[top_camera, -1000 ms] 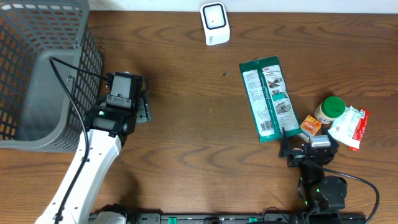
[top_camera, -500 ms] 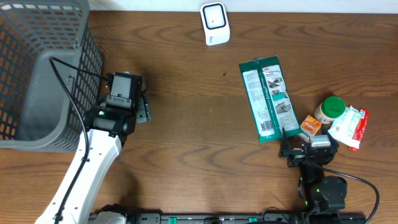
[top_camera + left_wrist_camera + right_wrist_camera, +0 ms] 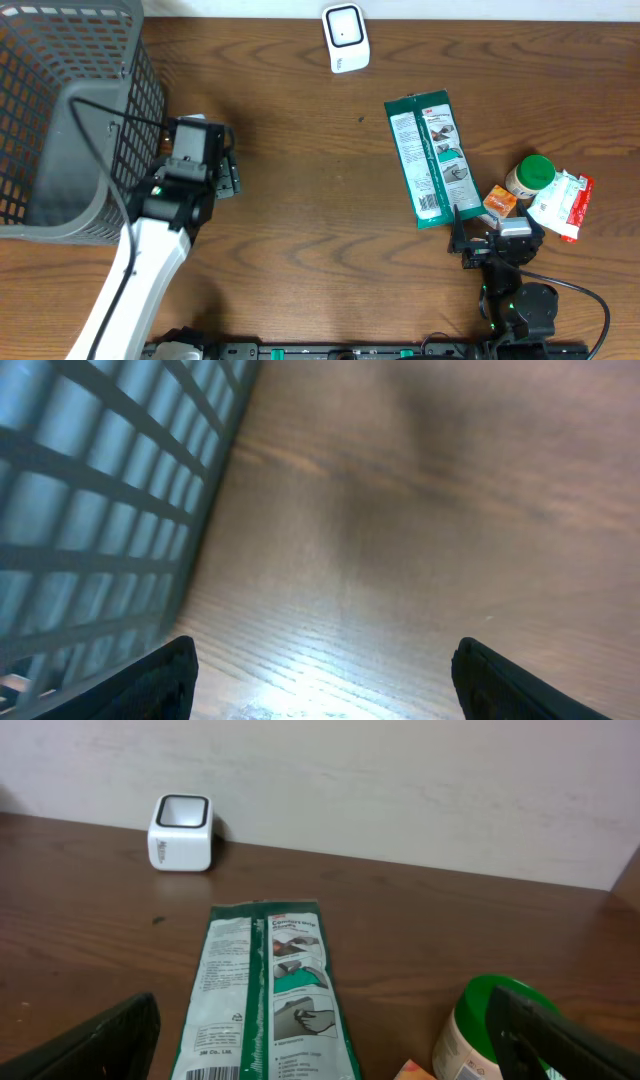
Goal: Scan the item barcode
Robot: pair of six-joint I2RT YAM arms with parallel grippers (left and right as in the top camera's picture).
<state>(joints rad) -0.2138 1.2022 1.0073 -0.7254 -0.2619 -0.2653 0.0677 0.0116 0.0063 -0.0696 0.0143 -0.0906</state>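
We see the left gripper [image 3: 325, 682] at the left of the overhead frame, just beside the right wall of the grey mesh basket [image 3: 60, 120]. In the left wrist view its two dark fingers [image 3: 165, 678] sit at the bottom corners, spread wide, with only bare wooden table [image 3: 300, 210] between them. It holds nothing. The basket's mesh fills the left edge of that view.

The right gripper [image 3: 325, 1045] is at the lower right of the overhead frame, held well above the table near its front edge. Its jaws stand fully apart and grip nothing.

The green packet [image 3: 432, 160] lies flat on the table, right of centre in the overhead frame, long side running top to bottom and slightly tilted. Its lower end lies just beside the right gripper. In the right wrist view a barcode [image 3: 215, 1072] shows on the packet's near end, at the bottom of the frame.

The white scanner [image 3: 345, 38] stands at the top centre of the overhead frame, well apart from the packet.

To the right of the packet's lower end we see a small orange box [image 3: 500, 201], a green-lidded jar [image 3: 531, 174] and a red and white packet [image 3: 565, 205], close together.
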